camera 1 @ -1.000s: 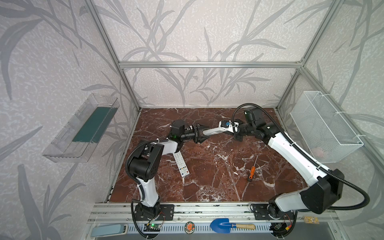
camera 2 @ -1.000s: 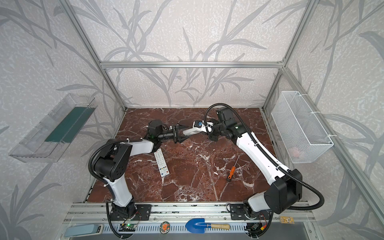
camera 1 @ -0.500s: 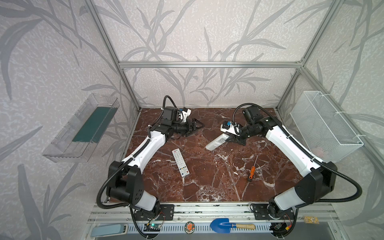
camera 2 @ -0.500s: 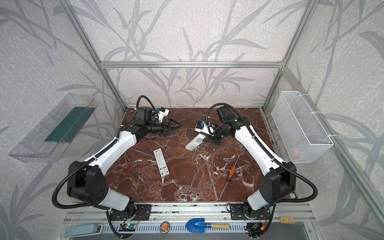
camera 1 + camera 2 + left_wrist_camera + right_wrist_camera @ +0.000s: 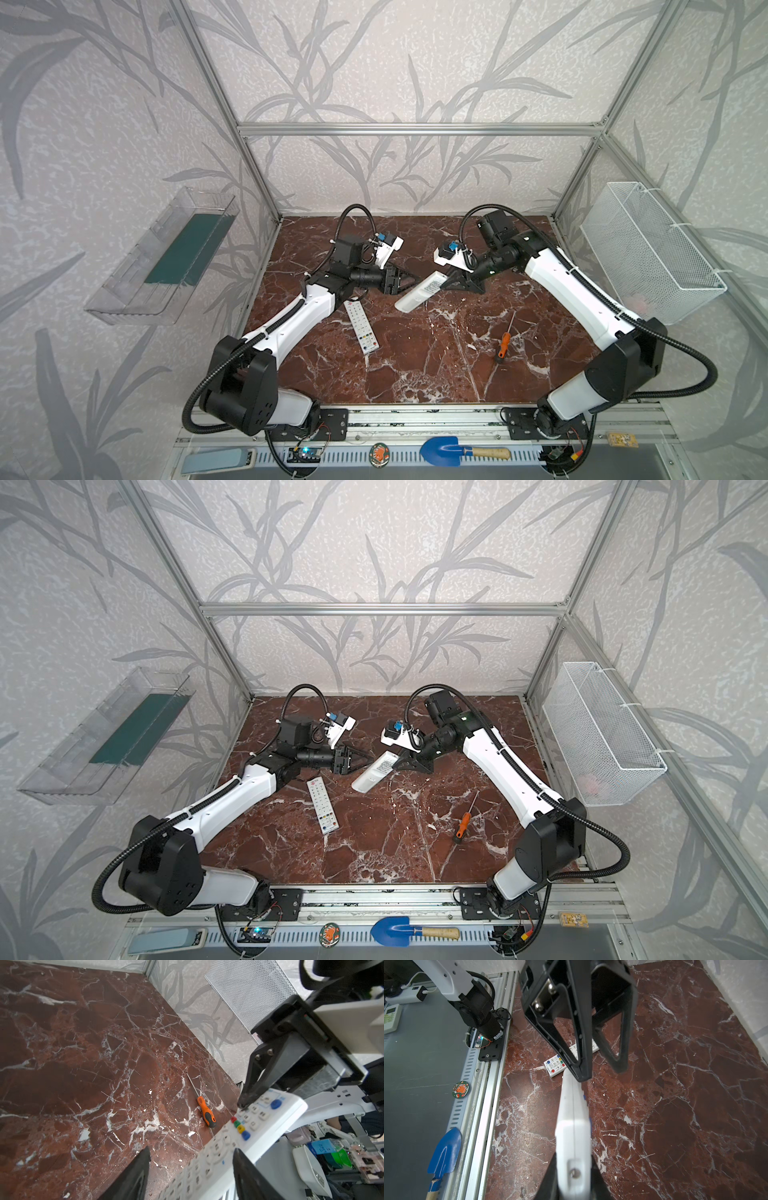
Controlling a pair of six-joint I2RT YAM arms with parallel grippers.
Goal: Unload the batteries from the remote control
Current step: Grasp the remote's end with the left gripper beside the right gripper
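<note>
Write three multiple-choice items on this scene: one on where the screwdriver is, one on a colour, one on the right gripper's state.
1. The screwdriver is:
A. lying on the table
B. held by a gripper
C. hung on a wall

2. The blade of the shovel is:
A. red
B. blue
C. green

3. The right gripper is:
A. open and empty
B. shut on the screwdriver
C. shut on a remote

Key:
1 A, it lies flat on the table, apart from both grippers.
2 B, the blade shows blue in both top views.
3 C, its fingers pinch one end of the white remote.
</note>
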